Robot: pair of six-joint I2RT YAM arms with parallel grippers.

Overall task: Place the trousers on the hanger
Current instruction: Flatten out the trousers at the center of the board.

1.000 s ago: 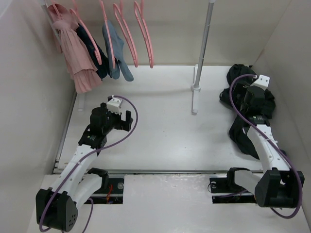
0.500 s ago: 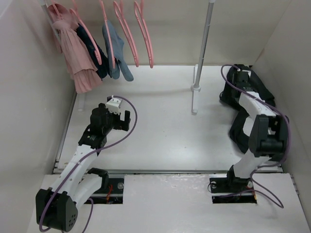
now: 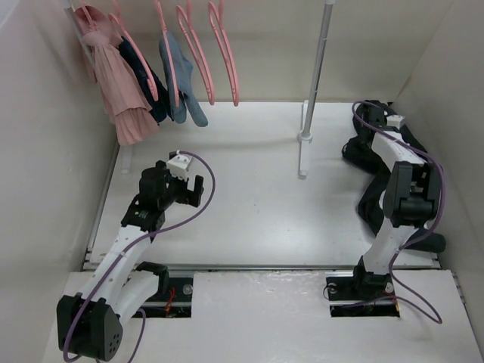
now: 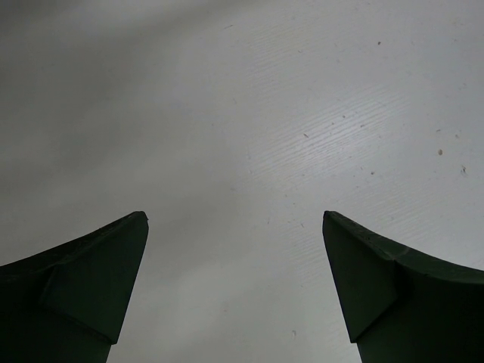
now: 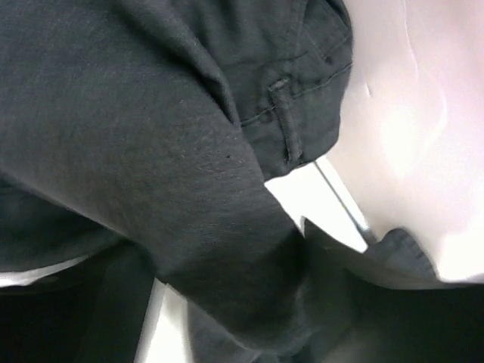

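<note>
**Right arm digs into the trousers heap**

The trousers (image 3: 368, 203) lie crumpled along the right edge of the top view, well apart from the empty pink hanger (image 3: 227, 57) on the rail at upper left. The right gripper (image 5: 234, 310) is pressed into the upper end of the heap. A thick fold of black cloth runs between its fingers, but whether they have closed on it cannot be told. The left gripper (image 4: 234, 287) hovers at lower left over the bare table (image 3: 249, 197), spread wide and holding nothing.

To do this well, the right arm should probably take a deep bite near the waistband, where a belt loop (image 5: 283, 121) shows at the upper right of the wrist view, so that one layer does not slip free on lifting.

Compared with a second ago, the right arm has lowered its gripper and its elbow has risen; the left arm has barely moved.
</note>
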